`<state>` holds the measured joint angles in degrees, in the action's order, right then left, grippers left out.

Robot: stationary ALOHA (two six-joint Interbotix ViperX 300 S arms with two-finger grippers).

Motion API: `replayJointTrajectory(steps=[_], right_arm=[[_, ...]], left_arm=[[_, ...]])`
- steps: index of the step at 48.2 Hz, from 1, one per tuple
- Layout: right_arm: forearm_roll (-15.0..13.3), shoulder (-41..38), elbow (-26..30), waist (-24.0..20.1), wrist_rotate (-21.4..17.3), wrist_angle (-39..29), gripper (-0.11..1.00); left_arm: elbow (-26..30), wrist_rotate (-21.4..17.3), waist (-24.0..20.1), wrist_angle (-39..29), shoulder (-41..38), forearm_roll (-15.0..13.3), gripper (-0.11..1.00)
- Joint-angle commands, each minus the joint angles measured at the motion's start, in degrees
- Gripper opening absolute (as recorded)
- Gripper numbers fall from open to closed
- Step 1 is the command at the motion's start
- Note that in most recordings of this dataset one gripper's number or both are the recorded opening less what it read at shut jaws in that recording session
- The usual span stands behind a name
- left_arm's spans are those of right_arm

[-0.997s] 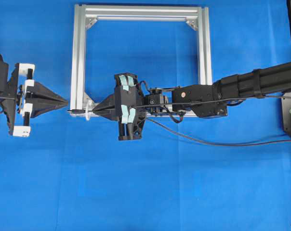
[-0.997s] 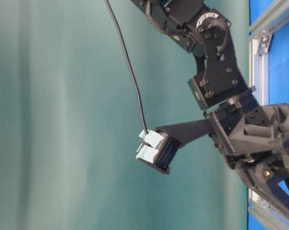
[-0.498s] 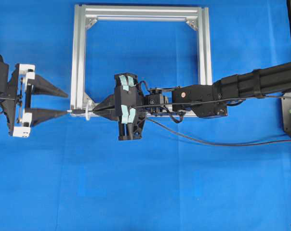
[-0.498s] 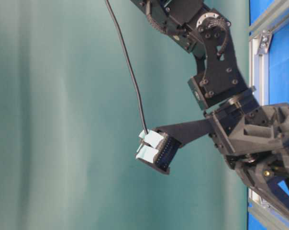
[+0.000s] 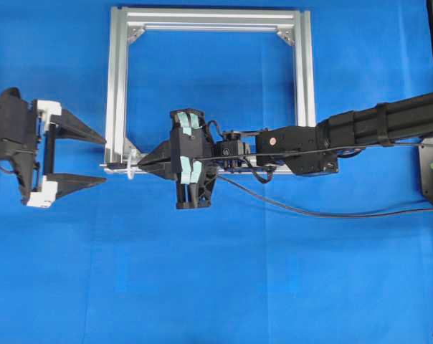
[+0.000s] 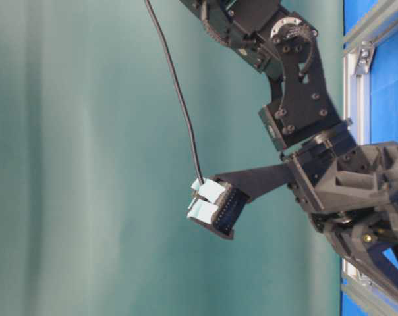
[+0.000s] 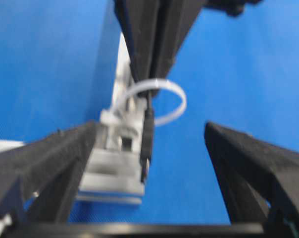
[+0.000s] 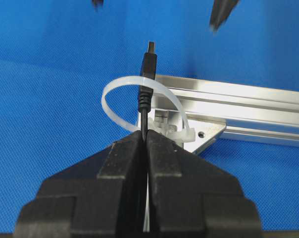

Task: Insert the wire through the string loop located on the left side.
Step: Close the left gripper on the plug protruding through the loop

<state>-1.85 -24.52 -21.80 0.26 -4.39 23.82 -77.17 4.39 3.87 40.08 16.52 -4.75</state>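
Pinching the wire [image 8: 145,101], right gripper [image 8: 144,144]; left gripper [image 5: 94,159] wide, empty.

The left tool [image 5: 94,159], at the left edge of the overhead view, now stands with its two fingers spread wide apart, where a second ago they met in a single point; its fingertips [image 5: 96,137] sit slightly further right, closer to the frame's lower left corner [image 5: 117,159]; its body is turned a little, upper end shifted right.

Left claw [image 5: 87,159] spread wide – right claw [image 5: 146,166] clamped
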Motion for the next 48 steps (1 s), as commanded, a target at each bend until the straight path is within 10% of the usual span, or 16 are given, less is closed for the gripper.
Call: replayJointTrajectory(steps=[1, 48], right_arm=[[0.0, 1.1, 1.1, 0.1, 0.1, 0.5, 0.00], [0.0, 1.1, 1.1, 0.1, 0.1, 0.4, 0.00]], left_arm=[[2.1, 0.1, 0.2, 0.7, -4.6, 0.2, 0.89], [4.6, -0.1, 0.2, 3.5, -12.0, 0.2, 0.89]])
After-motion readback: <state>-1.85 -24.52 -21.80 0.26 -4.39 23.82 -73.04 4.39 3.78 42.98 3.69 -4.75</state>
